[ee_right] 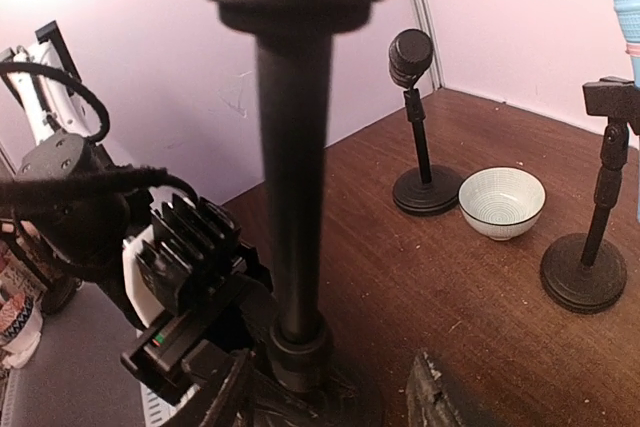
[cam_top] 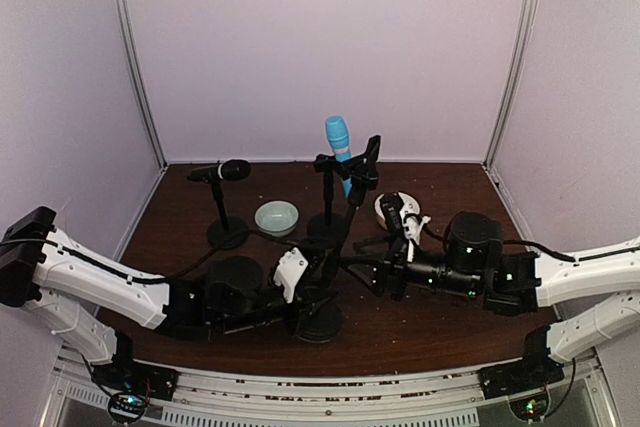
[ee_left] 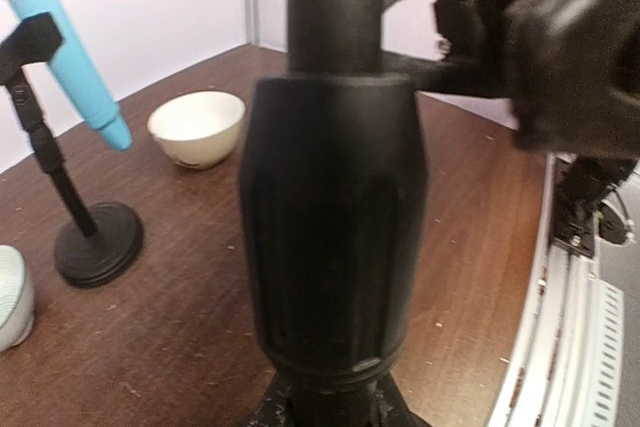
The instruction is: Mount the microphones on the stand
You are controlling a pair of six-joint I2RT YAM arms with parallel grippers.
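A: Steadying the tall black metal stand (ee_right: 292,197) looks to be the step in hand; its top clip (cam_top: 371,159) is bare. Where are your pincers?

B: Your right pincer (ee_right: 330,387) is about half open, at the pole well above the foot collar, not gripping. Your left pincer (cam_top: 312,287) sits low at the same pole. It most likely grips the pole.

A: And the microphones?

B: The light blue stick microphone (cam_top: 338,142) stands upright in the middle stand's clip, just behind. The black stick microphone (cam_top: 225,170) lies about level in the left stand's clip. The cream-beige microphone you cannot pick out. Something pale shows by the small cream bowl (cam_top: 392,207), too small to name.

A: Advice?

B: Grip low, on the thick collar, where the pole should not tip. Keep the base flat on the dark wooden tabletop (cam_top: 450,327). Move one arm at a time; they are crowded. Mind the blue one's stand close behind.
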